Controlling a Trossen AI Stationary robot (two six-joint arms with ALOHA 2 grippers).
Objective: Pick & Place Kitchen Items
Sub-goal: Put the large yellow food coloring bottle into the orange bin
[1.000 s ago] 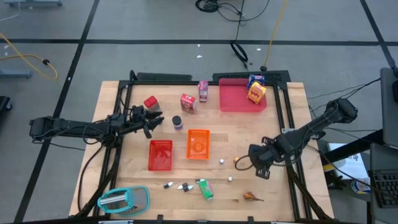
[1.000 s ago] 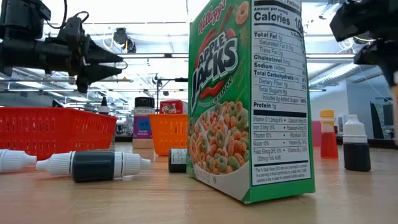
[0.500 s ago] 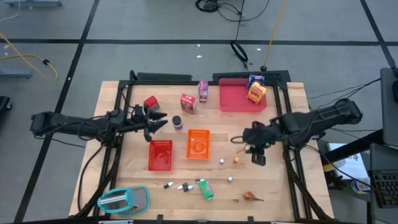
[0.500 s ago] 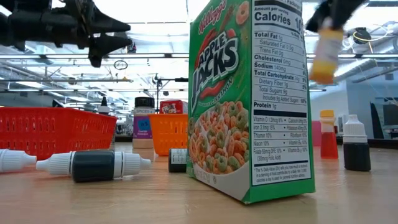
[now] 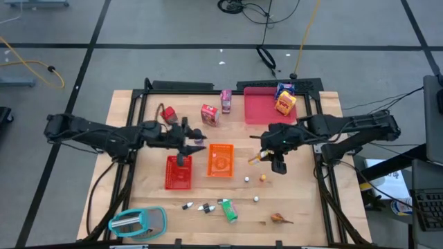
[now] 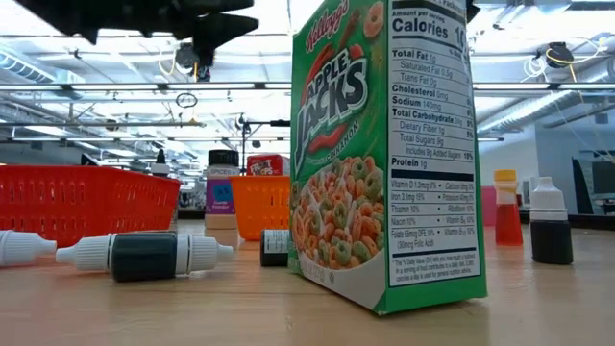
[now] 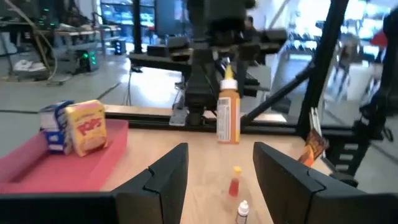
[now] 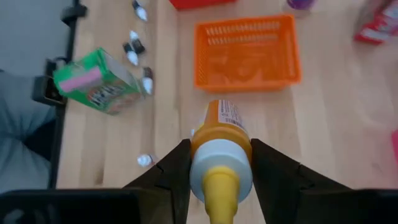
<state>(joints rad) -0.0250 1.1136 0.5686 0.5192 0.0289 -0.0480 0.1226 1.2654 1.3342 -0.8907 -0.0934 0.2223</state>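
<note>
Apple Jacks box (image 6: 384, 154), Kellogg's, stands near the orange basket (image 5: 221, 160). Right gripper (image 5: 266, 151) clamps an orange bottle (image 8: 219, 152) beside that basket; left gripper (image 5: 196, 143) hangs empty, fingers parted.

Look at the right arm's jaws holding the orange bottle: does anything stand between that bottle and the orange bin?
Nothing visible does. The right gripper holds the orange bottle above bare table, and the orange bin lies just beyond it.

Surface (image 5: 304, 207): two baskets (image 5: 178, 172) (image 5: 221, 160) side by side at centre. Tray (image 5: 266, 109) at the far edge, two boxes (image 5: 284, 101) on it. Two cartons (image 5: 210, 114) (image 5: 226, 100) left of the tray. Cereal box (image 5: 228, 209) and small bottles (image 5: 197, 206) near the front edge. Oval object (image 5: 137, 221) at the front left corner.
</note>
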